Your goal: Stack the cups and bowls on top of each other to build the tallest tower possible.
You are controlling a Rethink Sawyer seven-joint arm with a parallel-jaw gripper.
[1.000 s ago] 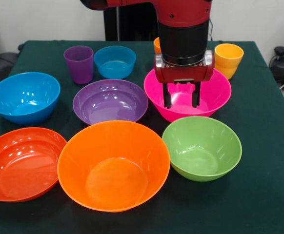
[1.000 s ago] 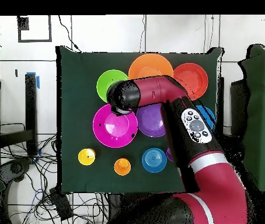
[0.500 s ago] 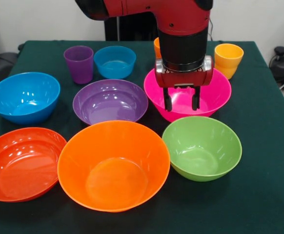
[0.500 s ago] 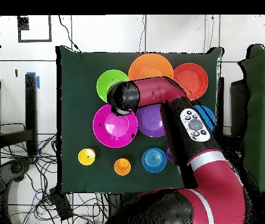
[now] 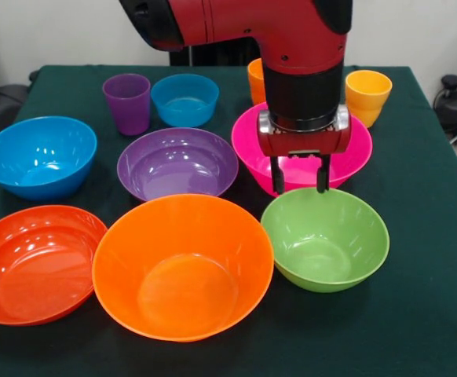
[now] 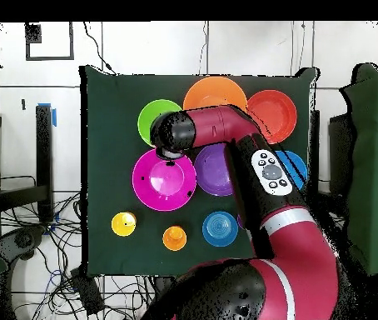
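Bowls sit separate across the table (image 5: 433, 259), nothing stacked yet: pink bowl (image 5: 346, 153) at the far side, green bowl (image 5: 325, 238) just in front of it, big orange bowl (image 5: 183, 265), red-orange bowl (image 5: 34, 263), purple bowl (image 5: 177, 162) and two blue ones alongside, cups at the back. My gripper (image 5: 300, 177), fingers spread and empty, has come down a little within the last second, and now hangs above the pink bowl's near rim, close to the green bowl's far edge. I judge the green bowl is the target, to be nested into the pink base; the first pick has not begun.
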